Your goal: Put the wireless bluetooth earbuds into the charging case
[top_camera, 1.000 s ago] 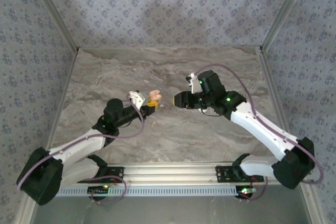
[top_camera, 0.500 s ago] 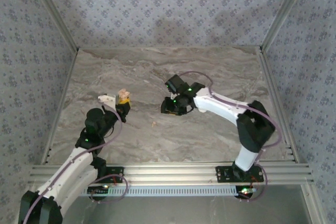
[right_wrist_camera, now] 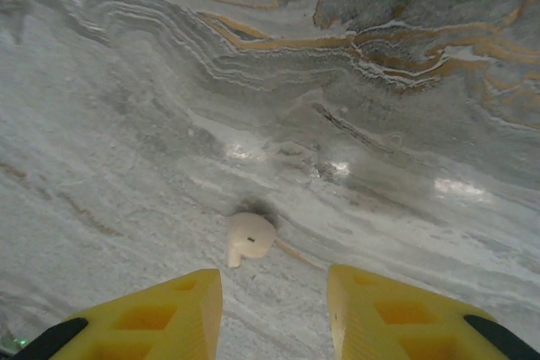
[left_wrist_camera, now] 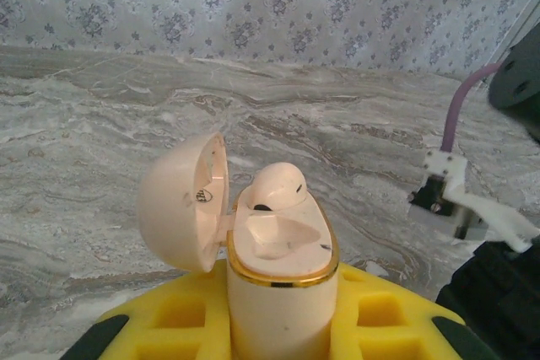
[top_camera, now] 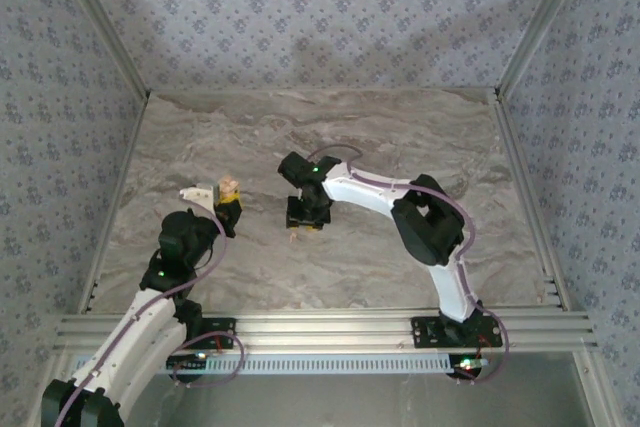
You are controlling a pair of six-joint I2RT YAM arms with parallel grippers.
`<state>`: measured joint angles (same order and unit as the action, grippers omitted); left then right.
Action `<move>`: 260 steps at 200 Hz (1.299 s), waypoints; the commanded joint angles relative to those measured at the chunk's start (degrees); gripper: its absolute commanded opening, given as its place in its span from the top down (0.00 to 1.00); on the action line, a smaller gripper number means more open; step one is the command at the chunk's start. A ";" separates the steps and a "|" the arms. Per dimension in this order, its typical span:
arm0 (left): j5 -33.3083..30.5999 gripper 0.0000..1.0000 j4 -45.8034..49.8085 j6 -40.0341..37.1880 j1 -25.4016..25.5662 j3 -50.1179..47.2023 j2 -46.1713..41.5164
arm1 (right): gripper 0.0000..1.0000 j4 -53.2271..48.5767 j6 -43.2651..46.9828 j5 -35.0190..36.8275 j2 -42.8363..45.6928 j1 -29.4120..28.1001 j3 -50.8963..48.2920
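Note:
The charging case (left_wrist_camera: 278,292) is pale pink with a gold rim, and its lid (left_wrist_camera: 181,204) hangs open to the left. My left gripper (left_wrist_camera: 278,326) is shut on the case and holds it upright between yellow fingers. One earbud (left_wrist_camera: 278,187) sits in the far slot, and the near slot (left_wrist_camera: 274,235) is empty. In the top view the case (top_camera: 228,190) is left of centre. A second earbud (right_wrist_camera: 249,236) lies loose on the marble. My right gripper (right_wrist_camera: 274,292) hangs open just above and short of it, with nothing between the fingers (right_wrist_camera: 160,314). From above, this earbud (top_camera: 292,238) lies just below the right gripper (top_camera: 305,215).
The marble table (top_camera: 400,147) is walled by patterned panels at the back and sides. The right arm's white link (top_camera: 360,190) crosses the middle of the table. An aluminium rail (top_camera: 330,327) runs along the near edge.
The right arm swung left across the table and now points down over the loose earbud. The left arm drew back to the left with the case still held.

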<state>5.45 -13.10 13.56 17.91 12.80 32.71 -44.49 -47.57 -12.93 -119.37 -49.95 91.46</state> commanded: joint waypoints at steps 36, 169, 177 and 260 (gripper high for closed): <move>-0.41 0.86 -0.21 -0.88 -0.68 -0.32 -0.98 | 0.59 -2.47 -1.45 -2.35 -5.31 -0.74 4.19; -0.35 0.86 -0.16 -1.30 -0.86 -0.49 -1.53 | 0.62 -5.64 -1.17 -2.48 -5.28 -2.49 4.96; -0.30 0.86 -0.16 -1.33 -0.86 -0.47 -1.58 | 0.61 -6.45 -1.28 -1.99 -5.09 -2.60 4.87; 0.07 0.86 -0.41 -1.43 -0.87 -0.53 -1.60 | 0.59 -7.86 -3.18 -2.08 -3.98 -3.89 4.02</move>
<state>5.28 -12.93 12.93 17.34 12.56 31.90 -49.01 -48.77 -15.09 -124.62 -52.93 95.20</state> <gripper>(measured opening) 0.226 0.413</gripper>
